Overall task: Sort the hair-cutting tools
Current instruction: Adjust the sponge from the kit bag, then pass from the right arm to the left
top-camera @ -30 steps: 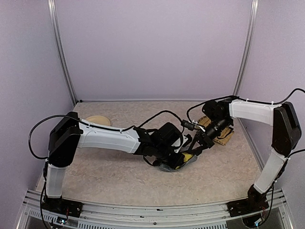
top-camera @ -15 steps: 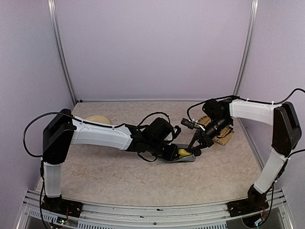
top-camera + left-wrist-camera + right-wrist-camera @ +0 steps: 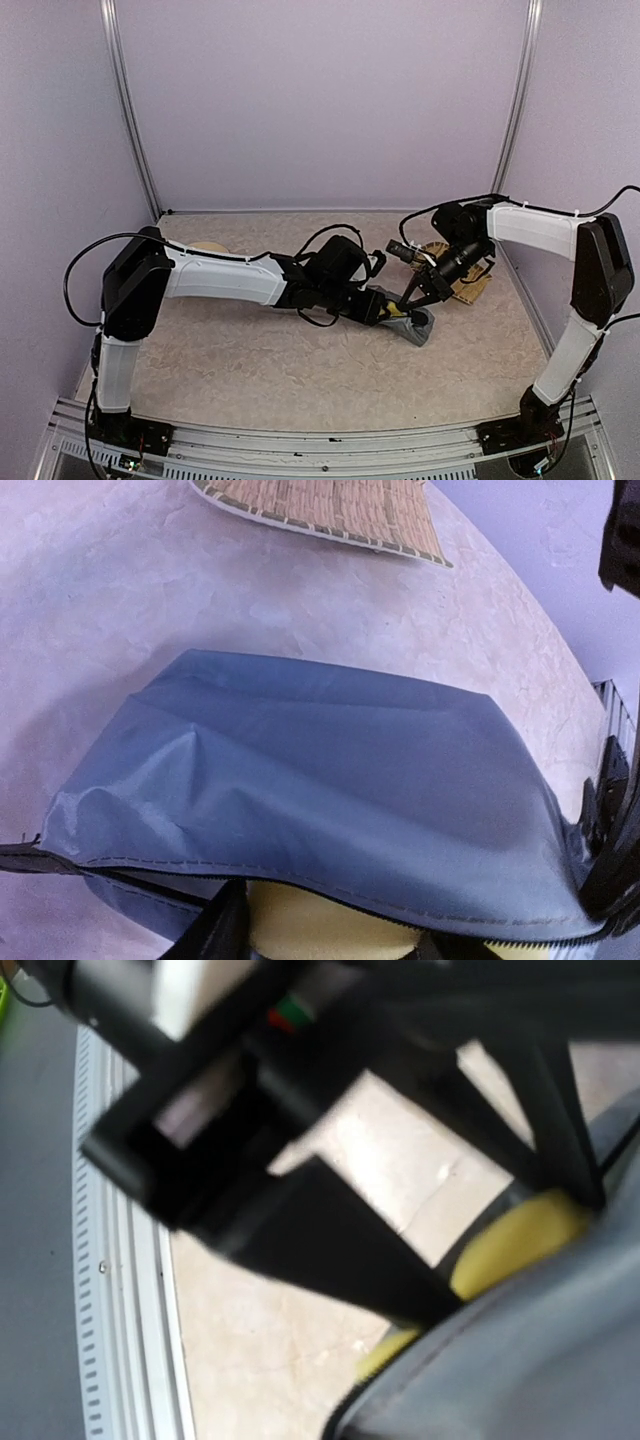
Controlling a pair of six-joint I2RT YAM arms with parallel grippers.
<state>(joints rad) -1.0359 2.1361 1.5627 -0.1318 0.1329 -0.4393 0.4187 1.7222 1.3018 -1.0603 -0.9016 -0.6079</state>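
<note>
Grey zip pouch (image 3: 420,330) hauled toward woven straw mat (image 3: 465,285)

Since a second ago: grey zip pouch dragged rightward across the table, nearer the mat. Left gripper (image 3: 392,312) at the pouch mouth, yellow pads (image 3: 330,935) tucked under the zip rim; jaws about half open. Right gripper (image 3: 412,298) pinched shut, seemingly on the rim's fabric. No hair-cutting tools in sight, possibly inside; sorting apparently not yet begun

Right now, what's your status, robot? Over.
Right gripper shut on grey pouch edge. Left gripper at pouch mouth, jaws about half open. No hair-cutting tools in view. Yellow lump inside.
</note>
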